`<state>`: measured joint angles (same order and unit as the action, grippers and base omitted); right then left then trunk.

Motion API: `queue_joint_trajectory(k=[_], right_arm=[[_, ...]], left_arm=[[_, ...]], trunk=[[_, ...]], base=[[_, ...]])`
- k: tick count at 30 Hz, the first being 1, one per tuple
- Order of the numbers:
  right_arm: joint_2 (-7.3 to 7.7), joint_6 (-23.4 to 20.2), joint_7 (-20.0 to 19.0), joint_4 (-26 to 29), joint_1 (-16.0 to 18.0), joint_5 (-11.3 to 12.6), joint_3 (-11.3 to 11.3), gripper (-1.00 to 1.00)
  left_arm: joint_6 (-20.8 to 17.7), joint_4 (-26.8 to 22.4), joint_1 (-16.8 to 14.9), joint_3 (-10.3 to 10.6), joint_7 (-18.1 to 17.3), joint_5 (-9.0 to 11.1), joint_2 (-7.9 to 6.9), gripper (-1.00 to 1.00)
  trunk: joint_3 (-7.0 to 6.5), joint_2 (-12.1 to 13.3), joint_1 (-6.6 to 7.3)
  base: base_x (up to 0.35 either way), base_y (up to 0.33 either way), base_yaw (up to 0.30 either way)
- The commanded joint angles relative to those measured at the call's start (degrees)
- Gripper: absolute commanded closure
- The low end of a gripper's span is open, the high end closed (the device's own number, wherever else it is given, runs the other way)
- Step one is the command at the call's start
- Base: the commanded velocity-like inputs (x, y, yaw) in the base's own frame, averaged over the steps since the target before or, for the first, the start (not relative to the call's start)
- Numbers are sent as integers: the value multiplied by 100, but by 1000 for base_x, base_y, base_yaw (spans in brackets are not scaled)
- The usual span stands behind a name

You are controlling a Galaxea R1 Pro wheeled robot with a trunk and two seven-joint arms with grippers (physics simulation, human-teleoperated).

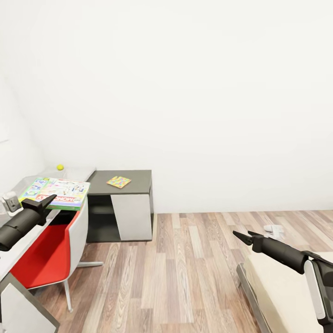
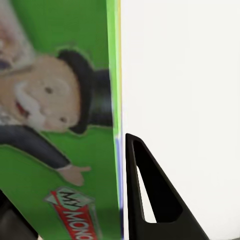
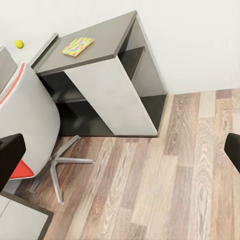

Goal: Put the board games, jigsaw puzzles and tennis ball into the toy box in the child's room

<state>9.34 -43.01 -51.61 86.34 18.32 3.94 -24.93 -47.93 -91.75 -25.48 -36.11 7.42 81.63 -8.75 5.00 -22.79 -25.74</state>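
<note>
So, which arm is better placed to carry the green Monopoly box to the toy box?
Left. The left claw is at the Monopoly box over the table, gripping its edge. The right claw hangs open near the bed.

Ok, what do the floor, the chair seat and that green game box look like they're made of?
The floor looks like wood planks, or laminate printed as such: visible grain and plank seams, matte. The chair has a red seat, apparently fabric or padding, in a smooth light-grey shell, probably plastic, on a metal-looking base. The Monopoly box looks like glossy printed cardboard, thin and flat; the left gripper holds it.
</note>
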Motion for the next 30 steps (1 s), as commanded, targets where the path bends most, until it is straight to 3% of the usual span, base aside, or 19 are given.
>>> queue_joint_trajectory(k=[1,7,18,30], right_arm=[[0,-41,1,-2,6,40,-4,-100],[-1,-16,-20,-6,5,47,-3,-100],[-2,-7,-11,-11,5,53,-3,-100],[4,-6,-67,-12,-5,54,0,-100]], left_arm=[[-28,-4,-8,-24,57,65,-18,100],[-31,-1,-11,-72,57,70,-120,100],[-32,3,-30,-79,58,70,-169,100],[-40,16,-52,-74,57,79,-211,100]], trunk=[[13,-13,-4],[13,-13,-4],[13,-13,-4],[13,-13,-4]], base=[[21,-8,0],[10,-4,0],[9,0,0],[195,112,0]])
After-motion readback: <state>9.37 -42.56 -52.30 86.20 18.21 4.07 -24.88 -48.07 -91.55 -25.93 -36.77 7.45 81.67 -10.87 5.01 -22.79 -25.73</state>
